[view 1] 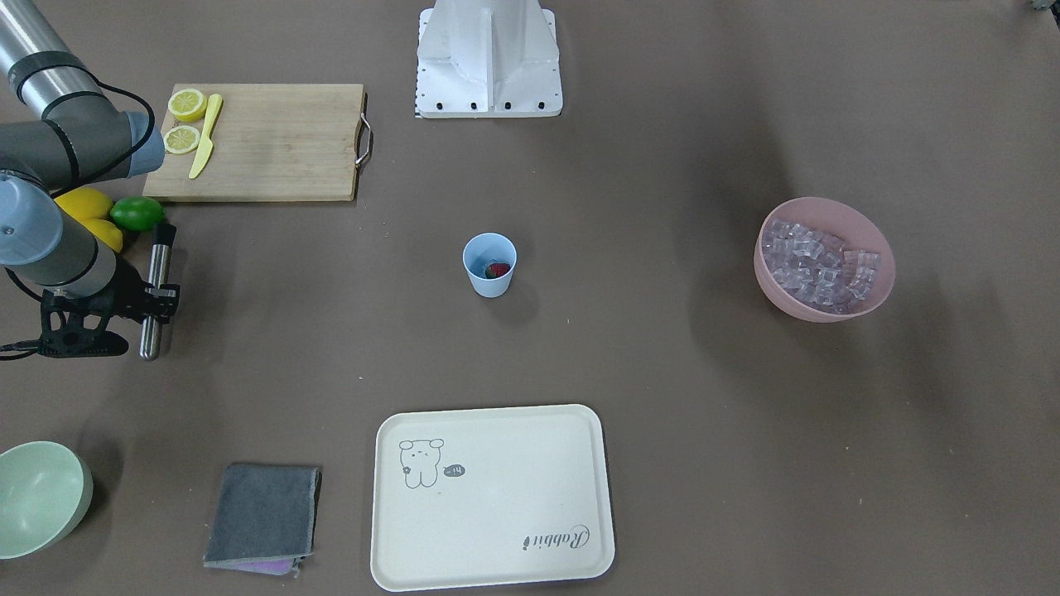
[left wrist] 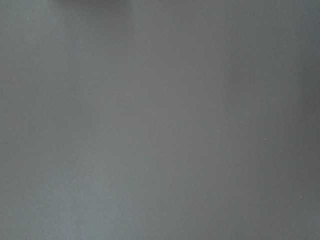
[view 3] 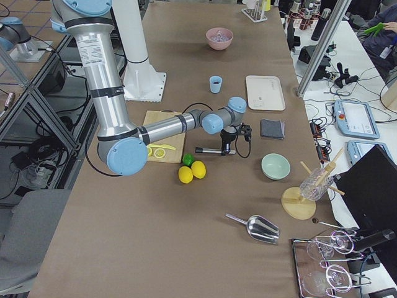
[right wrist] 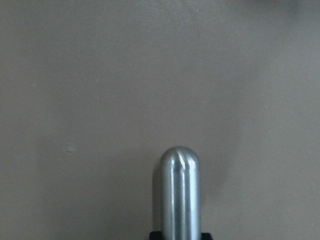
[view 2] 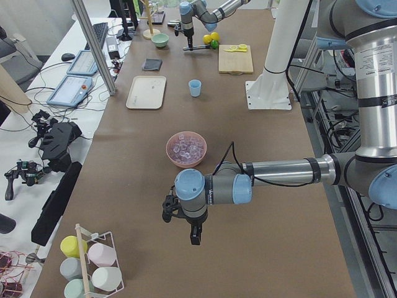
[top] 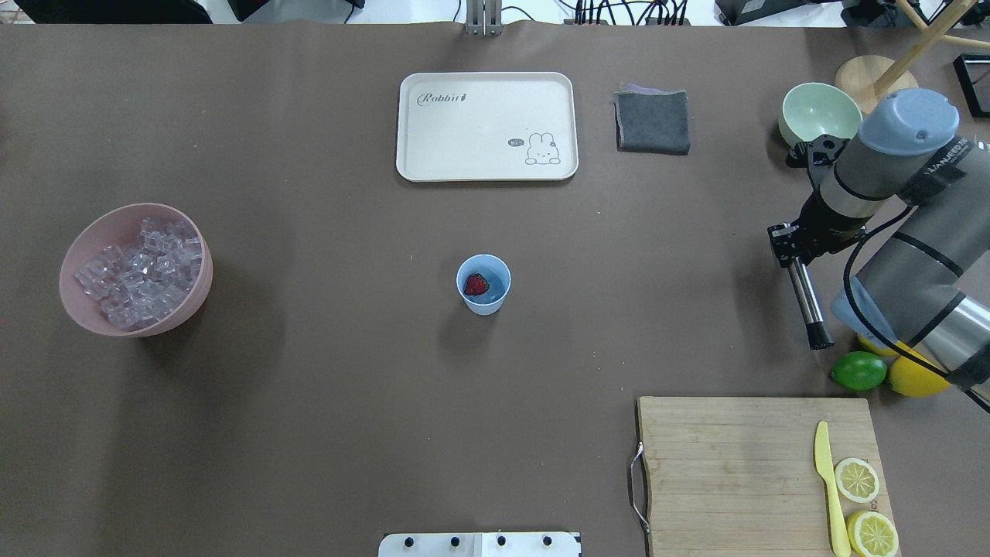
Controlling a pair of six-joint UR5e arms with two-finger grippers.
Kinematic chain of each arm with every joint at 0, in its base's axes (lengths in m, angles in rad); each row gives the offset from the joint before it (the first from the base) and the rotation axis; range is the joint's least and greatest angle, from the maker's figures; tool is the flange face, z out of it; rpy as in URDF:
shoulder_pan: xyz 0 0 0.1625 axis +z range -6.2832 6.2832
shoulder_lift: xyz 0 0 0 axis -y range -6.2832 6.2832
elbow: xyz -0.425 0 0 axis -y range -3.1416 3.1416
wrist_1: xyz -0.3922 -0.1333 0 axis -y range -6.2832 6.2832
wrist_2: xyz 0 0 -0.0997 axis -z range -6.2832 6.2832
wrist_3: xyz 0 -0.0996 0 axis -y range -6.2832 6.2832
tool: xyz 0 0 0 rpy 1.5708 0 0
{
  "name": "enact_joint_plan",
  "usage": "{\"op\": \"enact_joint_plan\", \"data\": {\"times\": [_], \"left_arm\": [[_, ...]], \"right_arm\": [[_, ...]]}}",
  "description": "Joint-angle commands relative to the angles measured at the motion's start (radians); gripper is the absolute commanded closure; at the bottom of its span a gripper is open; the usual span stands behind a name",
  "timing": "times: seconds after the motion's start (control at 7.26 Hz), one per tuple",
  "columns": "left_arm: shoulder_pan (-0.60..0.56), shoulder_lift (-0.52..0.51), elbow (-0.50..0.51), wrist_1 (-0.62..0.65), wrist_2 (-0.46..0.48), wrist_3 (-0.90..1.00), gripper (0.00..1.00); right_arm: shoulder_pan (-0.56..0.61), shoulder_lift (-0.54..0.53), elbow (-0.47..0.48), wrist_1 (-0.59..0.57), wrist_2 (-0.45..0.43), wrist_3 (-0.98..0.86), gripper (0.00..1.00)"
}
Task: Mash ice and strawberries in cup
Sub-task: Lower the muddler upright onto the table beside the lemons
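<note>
**Right gripper [top: 790, 255] pinches one muddler; one strawberry sits in the cup**

Right gripper fingers are pressed against a single steel muddler [top: 808, 305], held level at the table's [top: 309, 387] right side, its black end pointing back toward the robot. The left gripper [view 2: 194, 233] hangs over bare table far out on the left, past the pink bowl [top: 77, 305]. It shows only in the side view, so I cannot tell whether its fingers are spread or closed.

One light-blue cup [top: 486, 305] stands upright mid-table, well apart from both arms. One red strawberry [top: 476, 285] lies inside it. The ice [top: 143, 271] is heaped in the one pink bowl on the left, too many pieces to count.

Near the robot on the right lies one cutting board [top: 727, 464] bearing two lemon halves [top: 856, 480] and one yellow knife [top: 827, 487]. Two whole lemons [top: 916, 377] and one lime [top: 858, 371] sit just beyond it. At the far side are one tray [top: 479, 131], one folded grey cloth [top: 653, 122] and one pale green bowl [top: 820, 112].
</note>
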Motion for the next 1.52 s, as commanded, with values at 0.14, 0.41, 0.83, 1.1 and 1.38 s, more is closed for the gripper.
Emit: {"op": "enact_joint_plan", "data": {"times": [0.14, 0.41, 0.83, 1.1, 1.38], "left_arm": [[0.000, 0.000, 0.002, 0.000, 0.000, 0.000, 0.01], [0.000, 0.000, 0.002, 0.000, 0.000, 0.000, 0.01], [0.000, 0.000, 0.003, 0.000, 0.000, 0.000, 0.01], [0.000, 0.000, 0.003, 0.000, 0.000, 0.000, 0.01], [0.000, 0.000, 0.005, 0.003, 0.000, 0.000, 0.01]], "right_arm": [[-0.005, 0.002, -0.006, 0.000, -0.017, 0.000, 1.00], [-0.005, 0.002, -0.003, 0.000, -0.019, 0.000, 0.01], [-0.005, 0.004, -0.002, 0.000, -0.017, 0.000, 0.00], [-0.001, 0.024, 0.003, -0.003, -0.017, 0.000, 0.00], [0.045, 0.038, 0.008, -0.002, -0.007, -0.011, 0.00]]}}
